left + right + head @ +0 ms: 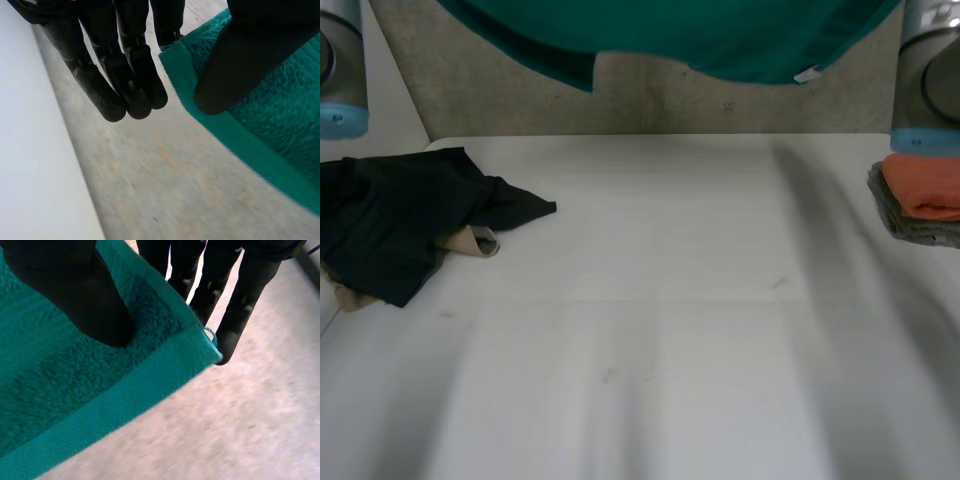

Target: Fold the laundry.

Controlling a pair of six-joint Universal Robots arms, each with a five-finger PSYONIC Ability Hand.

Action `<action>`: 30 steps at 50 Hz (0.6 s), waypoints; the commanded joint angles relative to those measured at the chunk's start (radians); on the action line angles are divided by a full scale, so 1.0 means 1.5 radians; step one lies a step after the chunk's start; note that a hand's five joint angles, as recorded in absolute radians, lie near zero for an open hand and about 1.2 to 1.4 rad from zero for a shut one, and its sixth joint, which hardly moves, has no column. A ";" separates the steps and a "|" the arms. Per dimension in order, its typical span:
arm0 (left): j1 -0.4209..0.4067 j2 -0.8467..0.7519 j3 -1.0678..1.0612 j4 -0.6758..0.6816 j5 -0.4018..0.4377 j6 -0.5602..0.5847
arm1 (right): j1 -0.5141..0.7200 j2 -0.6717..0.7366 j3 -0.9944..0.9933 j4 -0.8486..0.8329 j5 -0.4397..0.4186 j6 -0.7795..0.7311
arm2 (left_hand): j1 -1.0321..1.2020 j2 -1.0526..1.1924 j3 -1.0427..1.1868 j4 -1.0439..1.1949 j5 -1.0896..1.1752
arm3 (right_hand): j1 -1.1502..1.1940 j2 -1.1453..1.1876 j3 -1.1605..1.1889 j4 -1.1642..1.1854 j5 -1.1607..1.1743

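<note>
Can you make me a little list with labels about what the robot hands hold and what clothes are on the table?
Held cloth: teal terry towel, up in the air
Left hand: pinching the towel's hemmed edge
Right hand: pinching a towel corner
Left of white table: crumpled black garment over a beige cloth
Right of table: folded orange cloth on a folded grey cloth

arm joints — grey | caps — light-blue | fingers: black, segmented
</note>
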 commanded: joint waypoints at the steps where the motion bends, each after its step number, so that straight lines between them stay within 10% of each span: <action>1: 0.001 0.030 -0.184 0.025 0.045 0.000 | 0.005 -0.018 0.133 0.046 -0.040 0.012 | 0.157 0.131 0.137 0.131 0.148 | 0.164 0.146 0.139 0.132 0.140; 16: 0.017 0.064 -0.485 -0.031 0.079 0.099 | -0.017 0.027 0.308 0.211 -0.060 -0.017 | 0.157 0.131 0.137 0.131 0.148 | 0.164 0.146 0.139 0.132 0.140; 30: 0.046 0.273 -0.798 -0.388 0.085 0.401 | -0.115 -0.159 0.536 0.579 -0.081 -0.287 | 0.157 0.131 0.137 0.131 0.148 | 0.164 0.146 0.139 0.132 0.140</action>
